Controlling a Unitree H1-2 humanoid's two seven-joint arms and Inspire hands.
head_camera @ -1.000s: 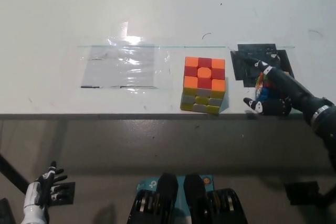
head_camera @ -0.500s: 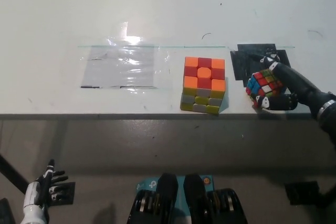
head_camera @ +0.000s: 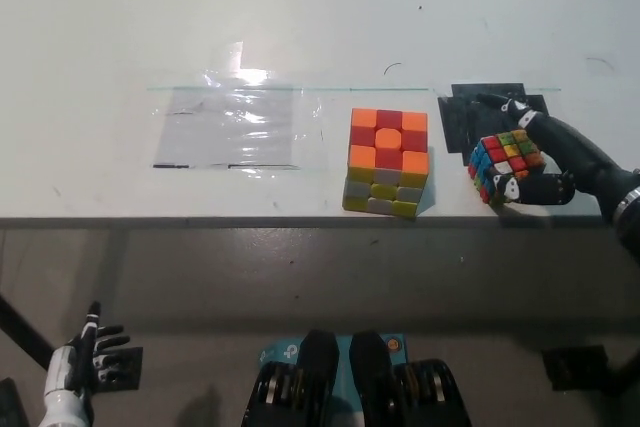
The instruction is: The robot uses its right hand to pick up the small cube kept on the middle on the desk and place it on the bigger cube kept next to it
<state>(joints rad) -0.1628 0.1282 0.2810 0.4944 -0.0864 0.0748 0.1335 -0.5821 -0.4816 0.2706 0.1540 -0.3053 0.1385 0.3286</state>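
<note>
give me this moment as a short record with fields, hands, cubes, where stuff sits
right hand: black right hand, open around the small cube, over the desk's near right edge
small cube: small cube, multicoloured, tilted, sitting at the near edge of the black patch
bigger cube: bigger cube, orange and red top, on the desk near its front edge, nothing on it
spacing: small cube is right of the bigger cube, apart
left hand: white left hand, low at lower left, fingers apart, holding nothing
other: clear plastic sheet left of the bigger cube
</note>
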